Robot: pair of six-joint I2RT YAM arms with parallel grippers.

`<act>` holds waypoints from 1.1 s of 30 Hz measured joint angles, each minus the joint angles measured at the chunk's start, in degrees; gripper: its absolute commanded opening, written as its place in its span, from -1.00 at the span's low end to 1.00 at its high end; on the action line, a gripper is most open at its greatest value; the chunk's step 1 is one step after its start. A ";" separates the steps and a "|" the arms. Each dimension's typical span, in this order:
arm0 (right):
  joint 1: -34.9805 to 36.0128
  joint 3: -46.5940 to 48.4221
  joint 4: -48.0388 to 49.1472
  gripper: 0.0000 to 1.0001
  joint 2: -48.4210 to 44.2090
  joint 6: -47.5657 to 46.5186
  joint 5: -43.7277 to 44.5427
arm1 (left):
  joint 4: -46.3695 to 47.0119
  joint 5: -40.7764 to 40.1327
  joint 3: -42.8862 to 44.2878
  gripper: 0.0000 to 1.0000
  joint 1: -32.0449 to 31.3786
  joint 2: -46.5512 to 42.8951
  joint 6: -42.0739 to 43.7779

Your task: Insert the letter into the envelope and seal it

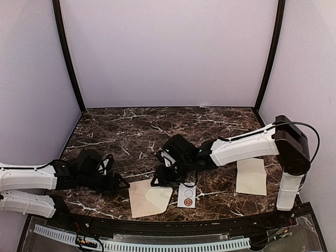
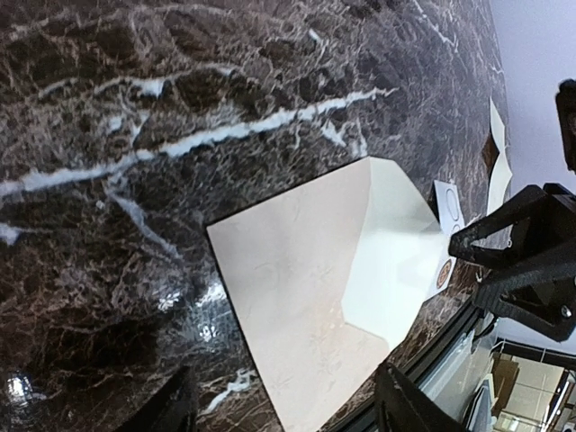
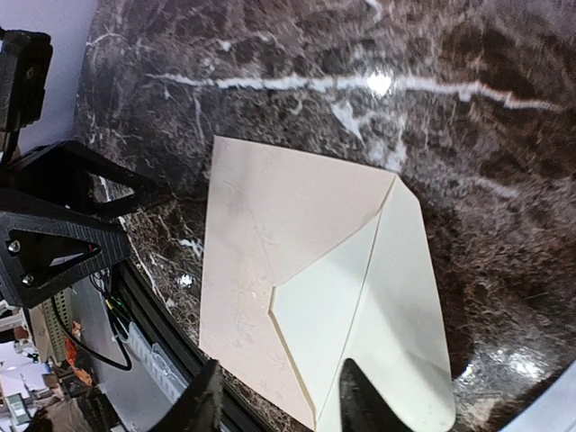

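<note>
Both sets of jaws apart, empty: left gripper (image 1: 122, 184) left of pinkish-tan paper envelope (image 1: 142, 198), right gripper (image 1: 160, 180) over it; cream creased-paper letter (image 1: 251, 176) well right.

bright, sharp views; glare spots on the table (image 3: 378, 83).

No word, number or brand can be read anywhere on the marble table (image 1: 131, 126) from where I stand. The only printed marks sit on a small white card (image 1: 188, 197) just right of the envelope (image 1: 142, 202): three circles, two pale and outlined, one brownish, their detail too small to make out.
</note>
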 measured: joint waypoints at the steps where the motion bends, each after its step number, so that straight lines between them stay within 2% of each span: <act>1: 0.00 -0.13 -0.35 0.12 -1.33 -0.09 0.76 | -0.94 -0.46 0.81 0.46 0.20 -0.61 0.66; 5: -0.07 -0.48 -3.63 0.45 -9.05 -2.21 6.27 | -4.46 -1.79 4.68 0.76 1.40 -1.75 3.85; 7: -0.52 -0.61 -5.64 0.63 -12.28 -2.97 9.33 | -6.29 -2.05 6.75 0.84 2.27 -1.64 5.92; 10: -2.01 -2.19 -9.66 0.84 -17.29 -4.04 13.99 | -10.12 -1.88 11.39 0.88 4.74 -0.31 10.05; 13: -5.53 -6.05 -14.38 0.96 -21.88 -4.61 18.71 | -14.14 -1.64 18.08 0.89 8.96 2.51 16.24; 19: -17.49 -17.59 -21.99 0.97 -31.32 -3.80 25.46 | -17.31 -0.92 27.67 0.89 17.31 6.62 25.97; 24: -26.99 -27.71 -23.17 0.97 -38.82 -2.62 25.97 | -16.44 -0.87 30.40 0.89 19.80 9.70 30.01; 28: -30.38 -33.22 -22.16 0.97 -41.57 -1.40 25.59 | -15.98 -1.25 30.40 0.89 19.87 12.26 32.06; 33: -31.32 -36.81 -19.45 0.94 -41.59 -0.33 24.37 | -15.15 -1.62 30.05 0.89 19.89 14.05 33.53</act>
